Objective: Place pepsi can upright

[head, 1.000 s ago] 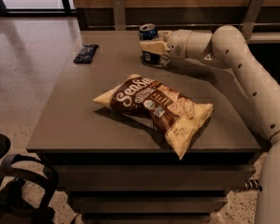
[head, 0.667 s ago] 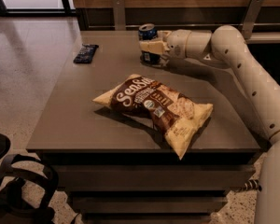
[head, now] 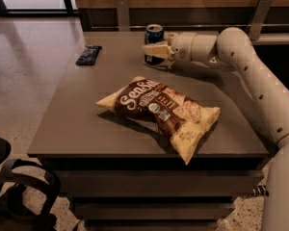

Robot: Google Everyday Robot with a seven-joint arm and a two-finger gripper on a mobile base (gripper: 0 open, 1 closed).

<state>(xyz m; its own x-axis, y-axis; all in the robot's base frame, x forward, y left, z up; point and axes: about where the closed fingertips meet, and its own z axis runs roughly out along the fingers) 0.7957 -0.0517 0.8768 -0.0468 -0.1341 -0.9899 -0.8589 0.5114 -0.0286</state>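
The pepsi can (head: pixel 154 33) is dark blue with a silver top. It stands upright near the far edge of the grey table (head: pixel 86 114), right of centre. My gripper (head: pixel 156 46) reaches in from the right at the end of the white arm (head: pixel 241 57) and sits right at the can, crossing in front of its lower half. The can's bottom shows below the gripper.
A large brown and cream chip bag (head: pixel 161 109) lies flat in the middle of the table. A flat dark wrapped snack bar (head: pixel 88 55) lies at the far left. A wood-panelled wall with metal brackets runs behind the table. A dark chair (head: pixel 9 186) is at lower left.
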